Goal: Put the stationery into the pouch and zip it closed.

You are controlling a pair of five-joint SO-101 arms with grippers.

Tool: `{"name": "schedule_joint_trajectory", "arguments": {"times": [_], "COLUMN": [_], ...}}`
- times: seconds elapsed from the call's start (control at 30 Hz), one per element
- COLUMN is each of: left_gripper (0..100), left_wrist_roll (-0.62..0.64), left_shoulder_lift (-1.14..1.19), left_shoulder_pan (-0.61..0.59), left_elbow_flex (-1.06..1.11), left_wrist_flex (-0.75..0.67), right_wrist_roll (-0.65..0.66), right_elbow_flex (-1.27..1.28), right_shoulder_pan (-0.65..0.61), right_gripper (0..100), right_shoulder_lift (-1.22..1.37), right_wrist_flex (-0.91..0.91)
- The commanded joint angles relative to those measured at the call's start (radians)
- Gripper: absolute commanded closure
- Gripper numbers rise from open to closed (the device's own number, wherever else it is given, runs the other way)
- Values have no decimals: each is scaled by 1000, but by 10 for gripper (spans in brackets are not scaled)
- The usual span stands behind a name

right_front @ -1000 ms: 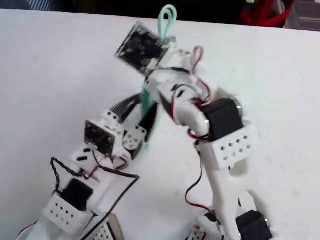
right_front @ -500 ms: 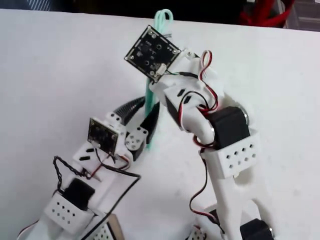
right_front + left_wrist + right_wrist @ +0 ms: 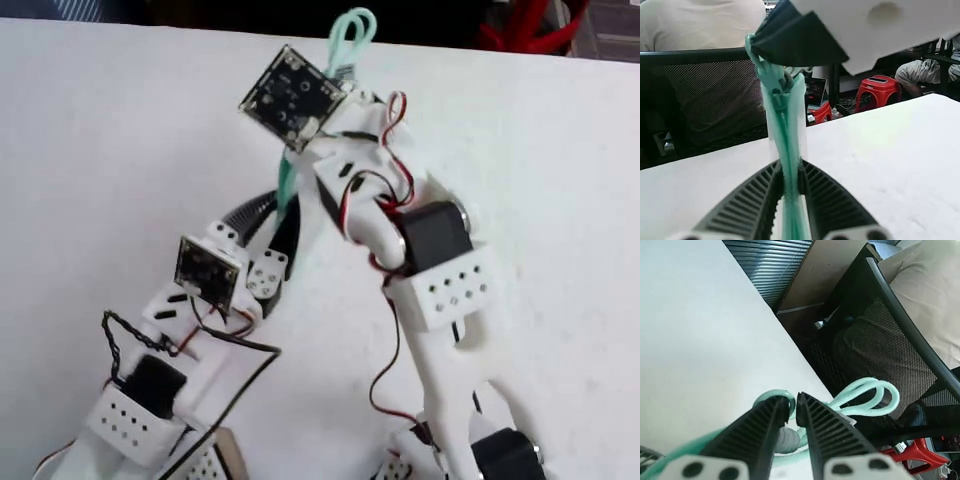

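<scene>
- Since the earlier frame, your right arm's wrist has swung sideways, and the mint cord loop has shifted with it near the far edge of the table.
- Your right gripper has its jaws pinched nearly together on the zip pull, just beside the loop.
- Your left gripper is clamped on the pouch along its mint zip edge.
- The pouch stands on edge between both grippers.
- Whether the zip is fully closed cannot be told.

Mint-green cloth-taped, clear glossy plastic pouch; smooth mint-green cord loop at twelve o'clock; matt black ribbed plastic fingers; smooth matt white table.
</scene>
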Motion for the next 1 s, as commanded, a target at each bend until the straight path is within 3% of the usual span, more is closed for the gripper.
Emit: {"name": "schedule_joint_trajectory", "arguments": {"times": [0.0, 0.33, 0.8, 0.97], "left_gripper": [977, 977, 977, 977], "left_wrist_roll": [-12, -12, -12, -14], "left_shoulder_lift": [-10, -10, -10, -10], "left_shoulder_pan": [8, 8, 5, 2], "left_elbow_flex": [-2, -2, 0, 0], "left_wrist_flex": [17, 17, 18, 18], "right_wrist_roll": [-9, -5, -9, -150], "right_elbow_flex": [-18, -20, -21, -21], "right_shoulder_pan": [84, 209, 283, 283], "right_gripper": [981, 981, 981, 981], "right_shoulder_lift": [19, 113, 232, 93], "right_wrist_flex": [-91, -225, -378, -381]}}
